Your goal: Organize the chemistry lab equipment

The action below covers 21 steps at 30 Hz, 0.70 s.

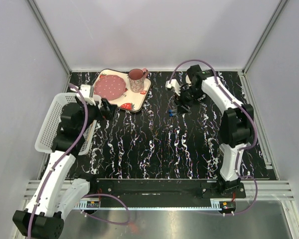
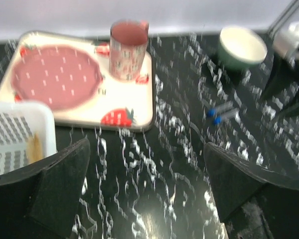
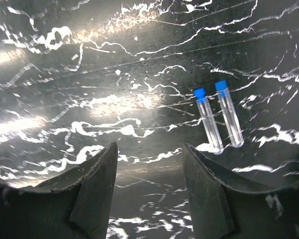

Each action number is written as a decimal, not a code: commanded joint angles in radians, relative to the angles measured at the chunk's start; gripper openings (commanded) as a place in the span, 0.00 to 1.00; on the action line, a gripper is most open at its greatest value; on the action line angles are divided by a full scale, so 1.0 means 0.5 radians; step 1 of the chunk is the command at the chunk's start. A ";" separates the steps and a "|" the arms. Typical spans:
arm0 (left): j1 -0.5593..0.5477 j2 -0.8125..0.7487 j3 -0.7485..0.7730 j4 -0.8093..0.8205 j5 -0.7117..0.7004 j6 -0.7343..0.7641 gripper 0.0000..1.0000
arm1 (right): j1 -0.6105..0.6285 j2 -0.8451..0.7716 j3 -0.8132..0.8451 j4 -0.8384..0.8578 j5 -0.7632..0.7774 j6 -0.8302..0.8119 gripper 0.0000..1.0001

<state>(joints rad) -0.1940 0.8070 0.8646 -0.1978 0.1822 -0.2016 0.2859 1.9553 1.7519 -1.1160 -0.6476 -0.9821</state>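
Note:
Two clear blue-capped test tubes (image 3: 219, 118) lie side by side on the black marbled table; they also show in the top view (image 1: 173, 112) and in the left wrist view (image 2: 221, 113). My right gripper (image 3: 149, 152) is open and empty, hovering just above the table with the tubes ahead and to its right; it also shows in the top view (image 1: 183, 104). My left gripper (image 2: 147, 152) is open and empty, high over the table beside the white basket (image 1: 52, 127); it also shows in the top view (image 1: 109, 109). Thin wooden sticks (image 2: 34, 147) lie in the basket. The squeeze bottle, funnel and rack are out of view.
A strawberry-print tray (image 1: 139, 102) with a pink plate (image 1: 110, 86) and a pink cup (image 1: 136, 79) stands at the back left. A white bowl with a green outside (image 2: 242, 46) sits at the back, near my right arm. Grey walls close in the table.

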 commanded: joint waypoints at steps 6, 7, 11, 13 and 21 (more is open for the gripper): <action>0.011 -0.114 -0.220 -0.236 0.059 0.191 0.99 | 0.026 0.418 0.426 -0.134 0.169 -0.601 0.61; 0.008 -0.105 -0.220 -0.246 0.062 0.192 0.99 | 0.026 0.461 0.523 -0.121 0.203 -0.552 0.61; 0.008 -0.056 -0.192 -0.276 0.145 0.213 0.99 | 0.026 0.663 0.745 -0.057 0.252 -0.423 0.58; 0.008 -0.040 -0.195 -0.295 0.139 0.228 0.99 | 0.026 0.746 0.803 -0.011 0.298 -0.356 0.54; 0.008 -0.003 -0.186 -0.298 0.130 0.250 0.99 | 0.026 0.885 0.822 0.029 0.390 -0.398 0.46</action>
<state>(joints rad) -0.1940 0.7959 0.7315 -0.3695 0.2295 -0.0990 0.3000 2.3886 2.1307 -1.1118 -0.4797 -1.1721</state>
